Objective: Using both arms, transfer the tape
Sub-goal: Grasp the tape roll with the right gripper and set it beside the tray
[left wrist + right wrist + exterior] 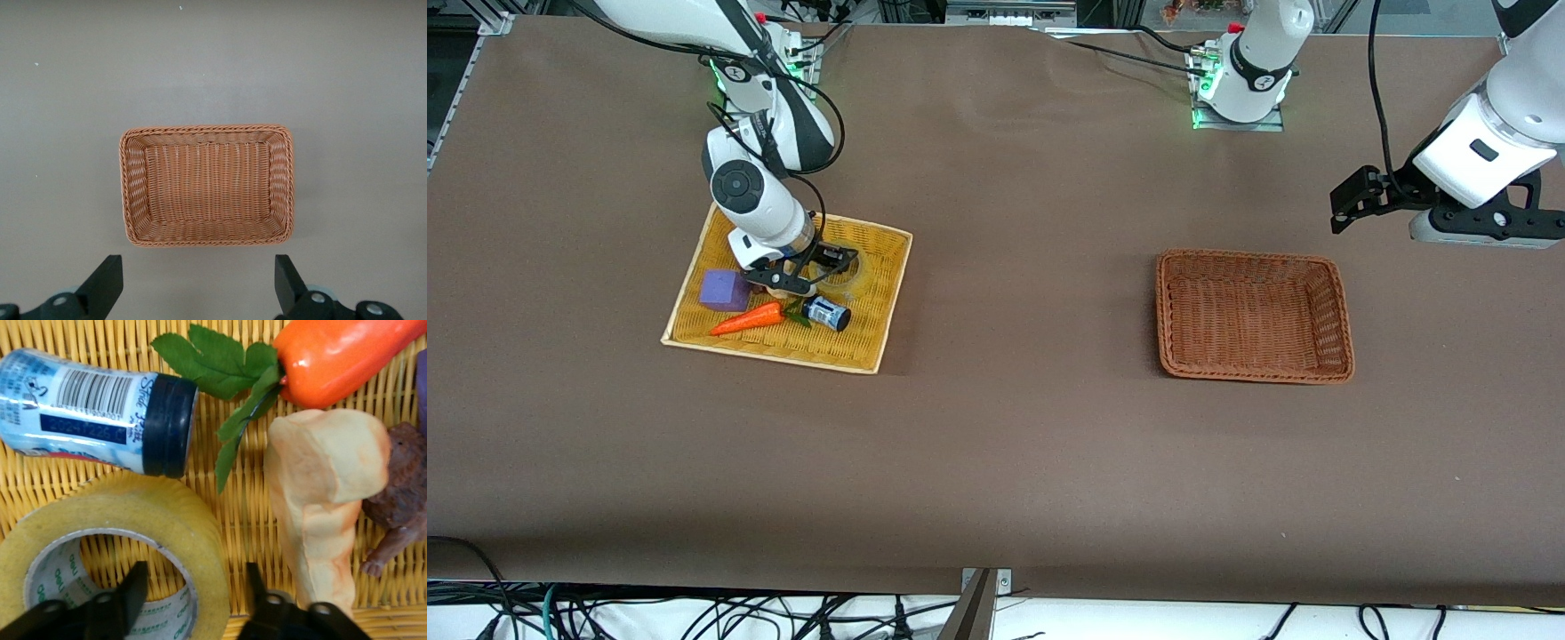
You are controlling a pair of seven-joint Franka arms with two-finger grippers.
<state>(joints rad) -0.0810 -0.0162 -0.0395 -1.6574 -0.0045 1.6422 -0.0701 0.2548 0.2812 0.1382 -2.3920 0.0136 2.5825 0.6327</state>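
The tape point(856, 269), a yellowish ring with a pale grey core, lies flat on a yellow woven tray point(871, 331) toward the right arm's end of the table. In the right wrist view the tape point(133, 513) fills the lower part. My right gripper point(818, 267) is down at the tape, open. In its wrist view point(195, 583) one finger stands inside the ring's hole and the other outside, with the tape's wall between them. My left gripper point(1347, 206) hangs open and empty in the air beside the brown basket; it also shows in its wrist view point(198, 280).
On the tray by the tape lie a blue-labelled bottle point(827, 313) point(87, 413), an orange carrot point(747, 320) point(333, 360), a purple block point(723, 291), a beige bone-shaped toy point(320, 493) and a brown figure point(400, 500). An empty brown wicker basket point(1165, 311) point(207, 129) stands toward the left arm's end.
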